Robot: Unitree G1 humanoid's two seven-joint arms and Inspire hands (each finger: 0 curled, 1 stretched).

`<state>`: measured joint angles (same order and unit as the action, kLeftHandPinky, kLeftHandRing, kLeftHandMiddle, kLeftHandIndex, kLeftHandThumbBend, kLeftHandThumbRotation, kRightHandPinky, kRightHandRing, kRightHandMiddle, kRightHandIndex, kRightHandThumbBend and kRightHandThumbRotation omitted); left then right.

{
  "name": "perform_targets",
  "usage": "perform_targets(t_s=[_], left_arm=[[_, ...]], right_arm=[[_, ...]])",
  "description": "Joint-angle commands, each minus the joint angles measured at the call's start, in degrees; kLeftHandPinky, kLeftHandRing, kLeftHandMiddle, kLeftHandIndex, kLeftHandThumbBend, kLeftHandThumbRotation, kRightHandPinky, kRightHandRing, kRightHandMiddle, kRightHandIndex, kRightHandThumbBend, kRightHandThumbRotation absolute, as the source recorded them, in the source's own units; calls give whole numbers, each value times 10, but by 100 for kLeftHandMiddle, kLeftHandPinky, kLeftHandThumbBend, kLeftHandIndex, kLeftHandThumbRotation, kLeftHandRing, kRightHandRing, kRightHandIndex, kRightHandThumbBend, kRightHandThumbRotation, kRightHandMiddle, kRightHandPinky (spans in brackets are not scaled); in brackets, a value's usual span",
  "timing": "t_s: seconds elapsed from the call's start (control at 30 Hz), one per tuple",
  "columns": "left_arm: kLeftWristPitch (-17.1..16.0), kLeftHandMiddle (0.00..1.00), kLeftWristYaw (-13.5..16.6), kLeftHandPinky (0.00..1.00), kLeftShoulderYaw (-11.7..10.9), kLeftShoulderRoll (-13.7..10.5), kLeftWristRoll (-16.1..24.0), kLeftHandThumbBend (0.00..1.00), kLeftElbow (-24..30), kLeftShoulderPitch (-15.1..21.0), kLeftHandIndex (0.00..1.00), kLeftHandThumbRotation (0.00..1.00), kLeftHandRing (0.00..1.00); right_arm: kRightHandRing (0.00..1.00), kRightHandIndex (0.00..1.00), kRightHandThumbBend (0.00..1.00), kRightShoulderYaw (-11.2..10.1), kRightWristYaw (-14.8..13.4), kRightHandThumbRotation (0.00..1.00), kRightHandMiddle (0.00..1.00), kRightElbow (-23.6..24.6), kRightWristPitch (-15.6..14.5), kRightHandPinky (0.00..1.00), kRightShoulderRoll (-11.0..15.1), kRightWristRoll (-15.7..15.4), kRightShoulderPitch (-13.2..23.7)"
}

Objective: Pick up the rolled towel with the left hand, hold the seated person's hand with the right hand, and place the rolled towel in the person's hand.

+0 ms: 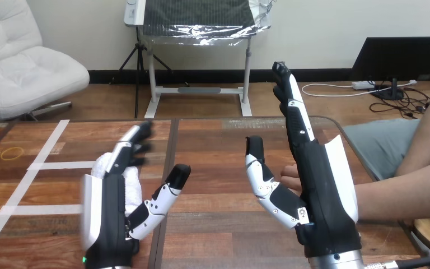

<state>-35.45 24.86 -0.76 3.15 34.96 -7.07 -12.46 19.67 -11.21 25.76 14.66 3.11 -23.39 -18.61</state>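
The left hand [109, 210] lays half-bent fingers [130, 147] over the rolled towel [132, 188], its thumb splayed aside. The right hand [319, 188] holds its fingers straight and pressed together, thumb apart, with the person's hand [291, 178] behind that gap, down at the table, unclasped. Bare table [213, 185] lies open between both thumbs, out to its far edge.
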Motion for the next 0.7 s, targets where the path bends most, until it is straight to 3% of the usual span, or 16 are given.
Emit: perform_targets(t_s=[0.0, 0.13, 0.33, 0.37, 0.43, 0.67], left_arm=[[46, 90, 78, 81, 1, 4, 90, 82, 60, 28, 90, 77, 88], [119, 92, 114, 82, 10, 4, 159, 84, 82, 25, 93, 81, 89], [212, 95, 145, 82, 26, 7, 227, 89, 102, 27, 98, 87, 92], [259, 97, 146, 84, 31, 6, 257, 89, 106, 32, 100, 91, 95], [314, 98, 146, 90, 38, 4, 292, 90, 111, 39, 100, 93, 97], [404, 100, 121, 98, 48, 2, 328, 91, 116, 57, 100, 99, 100]], right_arm=[[100, 100, 0, -8, -11, 0, 100, 16, 1, 100, -25, -5, 23], [100, 100, 0, -6, -12, 0, 100, 17, -2, 100, -26, -8, 21], [100, 100, 0, -5, -15, 0, 100, 17, -3, 100, -26, -9, 19], [100, 100, 0, -5, -16, 0, 100, 16, -3, 100, -26, -9, 19], [100, 100, 0, -4, -16, 0, 100, 16, -4, 100, -25, -8, 17], [100, 100, 0, -7, -15, 0, 100, 16, -2, 100, -22, -6, 17]])
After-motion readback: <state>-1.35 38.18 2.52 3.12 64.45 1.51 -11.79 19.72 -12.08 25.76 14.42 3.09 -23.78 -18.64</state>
